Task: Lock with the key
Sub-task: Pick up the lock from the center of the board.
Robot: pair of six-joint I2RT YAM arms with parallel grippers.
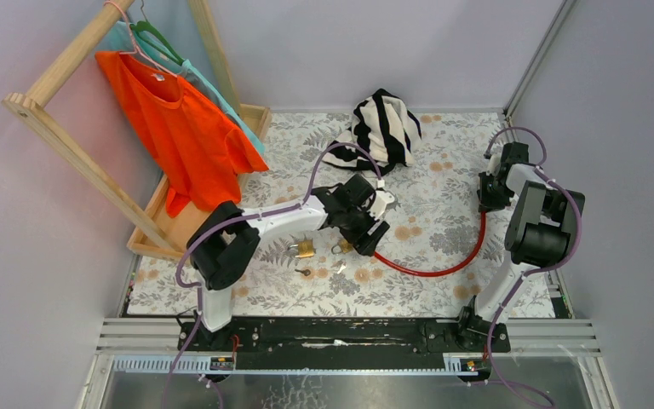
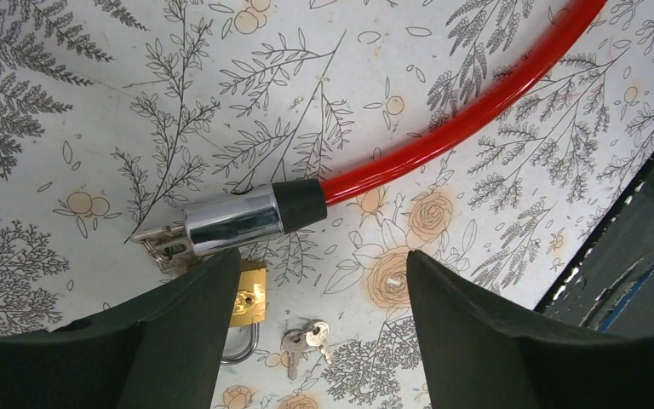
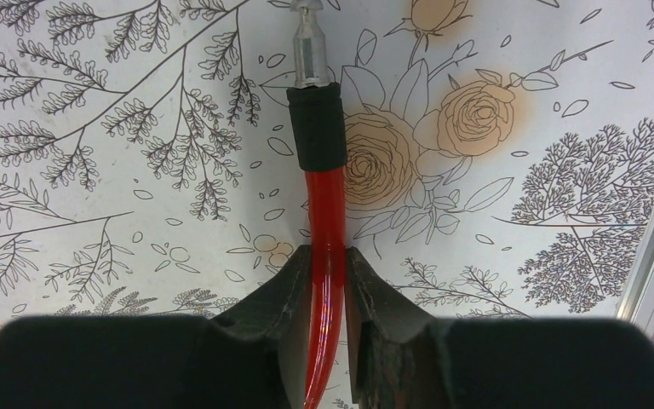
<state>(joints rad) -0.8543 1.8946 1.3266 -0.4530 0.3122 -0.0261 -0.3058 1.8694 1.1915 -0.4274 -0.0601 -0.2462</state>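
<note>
Two ends of one red cable [image 1: 443, 271] are my whole job here. From above, it bows across the near half of the table [image 1: 443, 162]. One end lies under my left gripper [image 1: 364, 237] near the middle, and the other is up by the right edge in my right gripper [image 1: 487, 198] — well apart. A padlock [image 1: 305, 249] and loose keys [image 1: 305, 273] lie just left of the left gripper, toward the near edge. The only container I see is the wooden tray [image 1: 149, 243] at the foot of the rack [image 1: 60, 128] along the left edge. A shirt [image 1: 179, 128] hangs over it, and I can make out nothing lying inside.

Left wrist: the fingers [image 2: 179, 332] stand wide apart, holding nothing, above the chrome lock body [image 2: 234, 220]. The body lies flat, with what looks like a key at its left end. The padlock sits just beside the body, half hidden by one finger. If I close here, I judge that finger could snag the padlock. It could also skid the smooth body away or knock the key.

Right wrist: the fingers [image 3: 285, 290] are clamped on the cable just behind its black collar [image 3: 315, 128], with the pin [image 3: 311, 55] reaching out over the table. The grip is on round, springy cable, not the stiff tip. As I see it, the cable may roll or flex when I swing it over — the pin would then meet the socket off-axis and shove the body aside.
</note>
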